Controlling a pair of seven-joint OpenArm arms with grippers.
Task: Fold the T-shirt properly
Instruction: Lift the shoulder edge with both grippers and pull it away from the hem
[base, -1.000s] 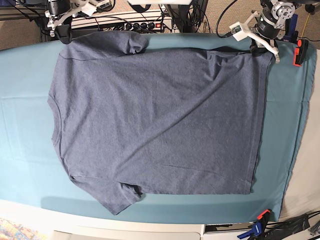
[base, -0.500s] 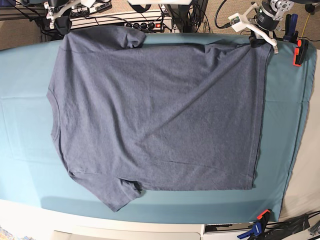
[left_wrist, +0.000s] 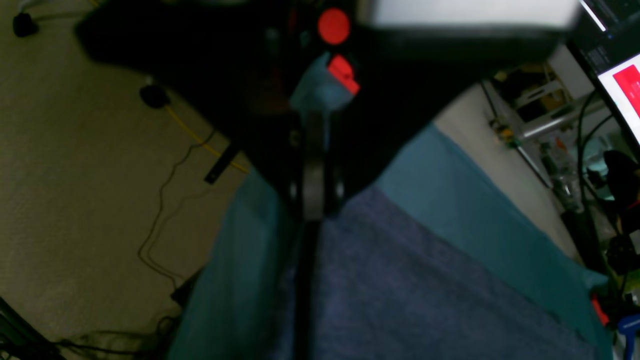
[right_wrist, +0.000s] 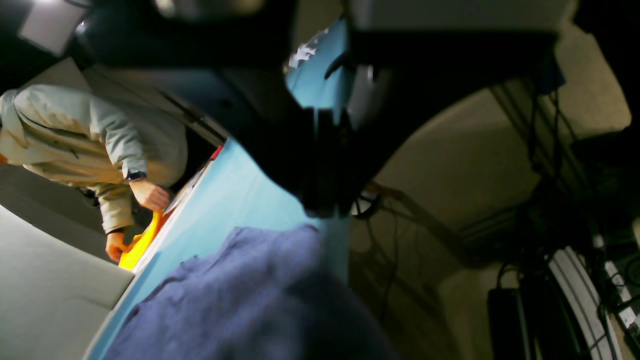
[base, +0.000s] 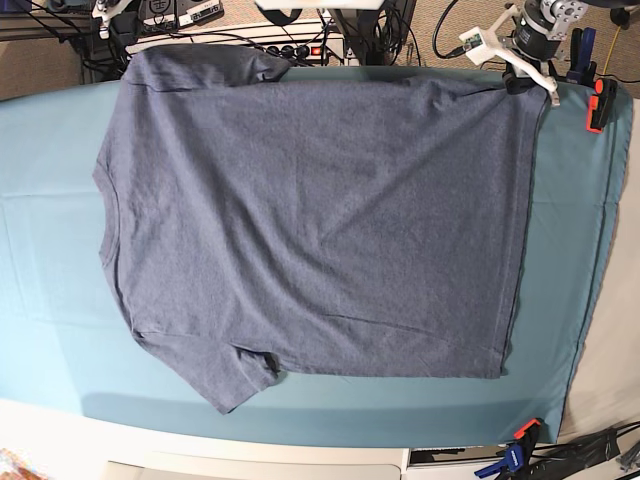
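Observation:
The slate-blue T-shirt (base: 310, 210) lies spread flat on the teal table cloth (base: 50, 200), plain side up, with the neck at the left and the hem at the right. My left gripper (base: 520, 82) is at the far right corner, shut on the hem corner. In the left wrist view its fingers (left_wrist: 312, 200) meet over the T-shirt (left_wrist: 400, 280). My right gripper (base: 124, 40) is at the far left, shut but empty just beyond the sleeve end. In the right wrist view its empty tips (right_wrist: 325, 200) are above the T-shirt (right_wrist: 250, 290). The shirt's far edge reaches the table's far edge.
A red clamp (base: 597, 105) holds the cloth at the far right corner, and blue and orange clamps (base: 520, 440) hold it at the near right. A power strip and cables (base: 290, 45) lie beyond the far edge. A person (right_wrist: 100, 140) stands beside the table.
Both grippers have moved toward the table's far edge, dragging the T-shirt with them. The whole shirt has slid that way and lies flatter.

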